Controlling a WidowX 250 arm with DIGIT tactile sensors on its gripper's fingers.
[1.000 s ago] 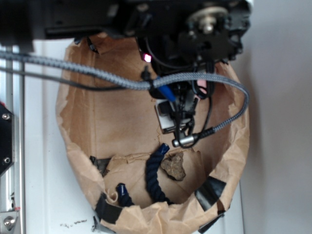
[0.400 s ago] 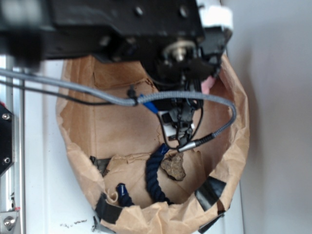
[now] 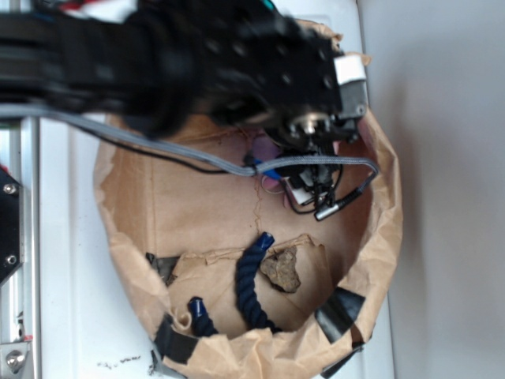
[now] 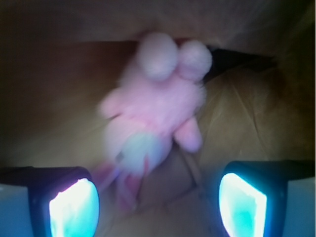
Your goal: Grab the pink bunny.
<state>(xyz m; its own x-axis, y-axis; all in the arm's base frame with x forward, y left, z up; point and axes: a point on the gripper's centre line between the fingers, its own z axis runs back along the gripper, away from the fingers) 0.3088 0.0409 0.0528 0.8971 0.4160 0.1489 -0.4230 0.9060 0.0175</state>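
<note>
The pink bunny (image 4: 153,116) lies blurred on brown paper, pale face nearest.

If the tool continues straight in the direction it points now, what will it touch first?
Most likely the pink bunny: it lies directly ahead, between the open tool's two fingers. The view is blurred, so depth is uncertain.

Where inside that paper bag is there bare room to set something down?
The bag's left floor, between its left wall and the centre crease, lies bare. The front is crowded by the dark rope and brown lump; the far right by the gripper and pink bunny.
</note>
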